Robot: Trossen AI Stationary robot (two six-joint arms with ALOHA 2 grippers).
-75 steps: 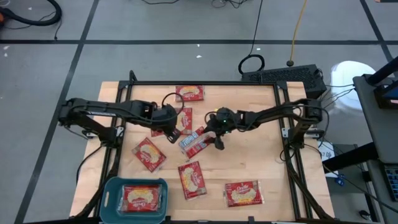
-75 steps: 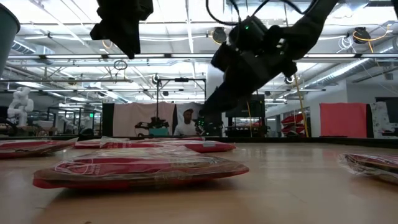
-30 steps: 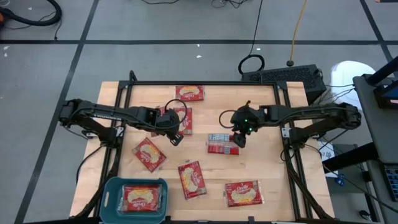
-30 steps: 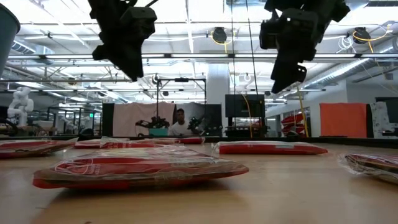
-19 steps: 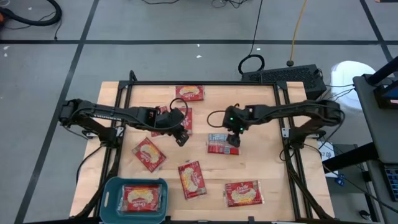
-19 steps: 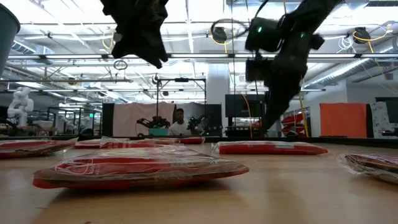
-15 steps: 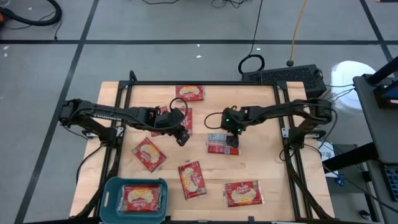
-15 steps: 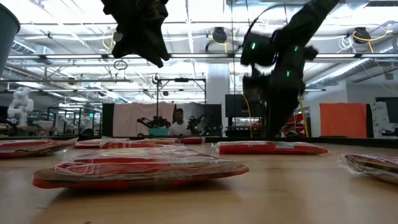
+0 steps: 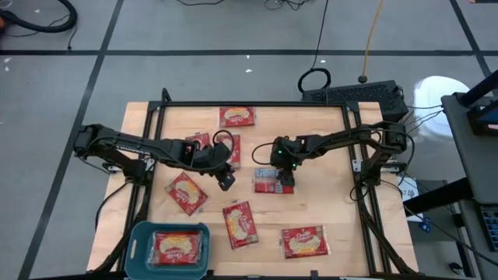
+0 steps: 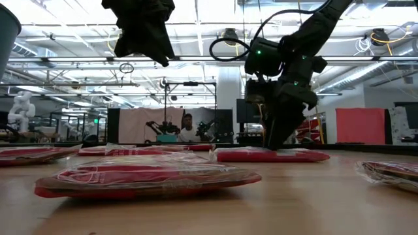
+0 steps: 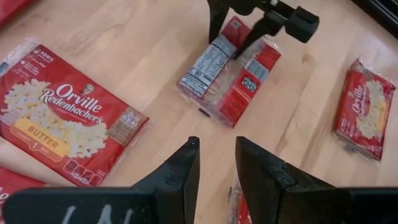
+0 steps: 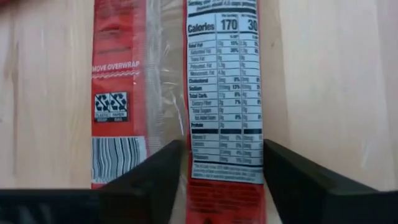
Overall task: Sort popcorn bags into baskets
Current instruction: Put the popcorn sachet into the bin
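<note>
Red popcorn bag (image 9: pixel 272 179), back side up, is straddled mid-table by the spread fingers of the right gripper (image 9: pixel 285 183), not clamped. Left gripper (image 9: pixel 226 180) is held above the wood, fingers slightly apart, empty. Teal basket (image 9: pixel 140 233) at the near-left corner holds one bag.

Looks like a big open robotics lab or workshop: exposed ceiling trusses (image 10: pixel 196 62) with strip lights, taped grey floor (image 9: pixel 194 74), a white humanoid robot (image 10: pixel 21 108) across the room, and a person (image 10: pixel 188 130) at a bench.
</note>
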